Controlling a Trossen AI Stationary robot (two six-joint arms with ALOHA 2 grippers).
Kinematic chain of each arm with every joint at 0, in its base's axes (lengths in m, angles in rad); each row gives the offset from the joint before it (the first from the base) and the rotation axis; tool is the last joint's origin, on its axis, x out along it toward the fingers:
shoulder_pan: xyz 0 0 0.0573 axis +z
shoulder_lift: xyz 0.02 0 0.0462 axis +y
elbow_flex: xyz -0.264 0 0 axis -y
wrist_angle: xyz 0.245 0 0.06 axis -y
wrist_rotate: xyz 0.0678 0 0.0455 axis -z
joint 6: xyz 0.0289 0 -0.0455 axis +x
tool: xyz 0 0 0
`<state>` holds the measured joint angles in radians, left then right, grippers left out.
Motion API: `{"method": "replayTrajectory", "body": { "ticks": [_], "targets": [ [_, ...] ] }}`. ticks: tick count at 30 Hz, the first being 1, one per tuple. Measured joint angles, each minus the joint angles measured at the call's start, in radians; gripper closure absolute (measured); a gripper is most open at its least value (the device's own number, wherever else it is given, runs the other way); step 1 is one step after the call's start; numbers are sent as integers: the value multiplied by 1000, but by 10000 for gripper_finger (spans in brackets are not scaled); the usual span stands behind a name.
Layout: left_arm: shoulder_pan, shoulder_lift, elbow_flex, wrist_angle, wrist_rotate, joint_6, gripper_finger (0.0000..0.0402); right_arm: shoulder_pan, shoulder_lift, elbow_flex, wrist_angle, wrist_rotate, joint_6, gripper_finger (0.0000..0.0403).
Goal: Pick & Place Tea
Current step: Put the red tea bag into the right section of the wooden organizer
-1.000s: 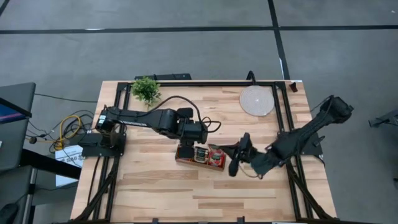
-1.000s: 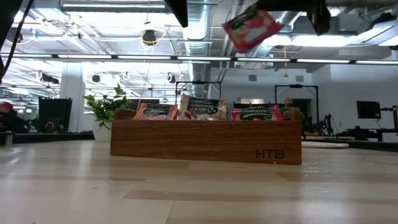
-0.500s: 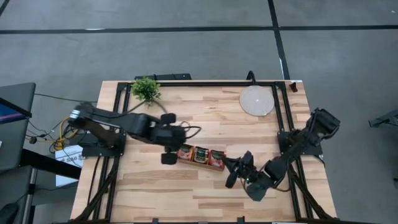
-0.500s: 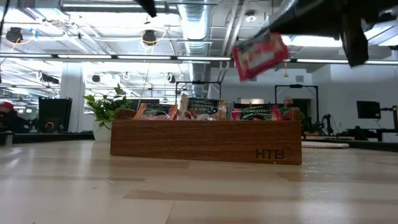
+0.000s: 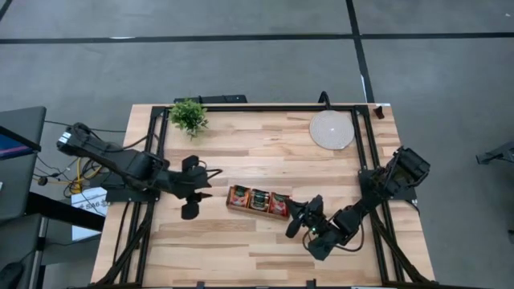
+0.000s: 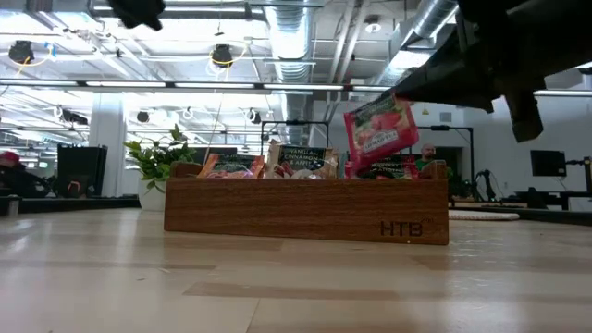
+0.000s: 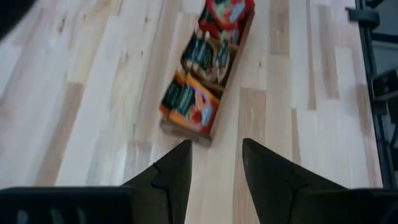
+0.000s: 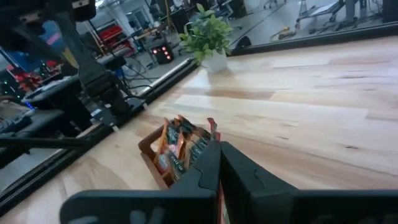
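Sachet (image 6: 377, 132) in our right gripper (image 5: 295, 221), red, pinched tight between the closed fingers and hanging in the air just over the right compartment of the tray (image 5: 258, 201) (no contact with it that we can see). We hold our left gripper (image 5: 191, 185) near the tray's left end, fingers (image 7: 175, 172) parted on nothing. More sachets (image 7: 200, 53) stand upright in all three compartments.
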<state>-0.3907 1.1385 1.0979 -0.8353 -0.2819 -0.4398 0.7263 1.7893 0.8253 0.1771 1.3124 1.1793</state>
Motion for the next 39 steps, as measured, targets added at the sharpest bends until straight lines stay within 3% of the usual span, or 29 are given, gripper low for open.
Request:
{"method": "replayTrajectory", "body": {
  "ticks": [8, 14, 30, 39],
  "targets": [
    [-17, -40, -92, 38, 0, -25, 266, -33, 0, 0, -54, -32, 1, 403],
    [-17, -40, -113, 45, 5, -18, 266, -55, 0, 0, -55, -80, 1, 403],
    [-17, -40, -116, 45, 6, 25, 266, -68, 0, 0, -72, -89, 38, 403],
    [-17, -40, -116, 45, 6, 28, 266, -88, 0, 0, -80, -217, 52, 402]
  ]
}}
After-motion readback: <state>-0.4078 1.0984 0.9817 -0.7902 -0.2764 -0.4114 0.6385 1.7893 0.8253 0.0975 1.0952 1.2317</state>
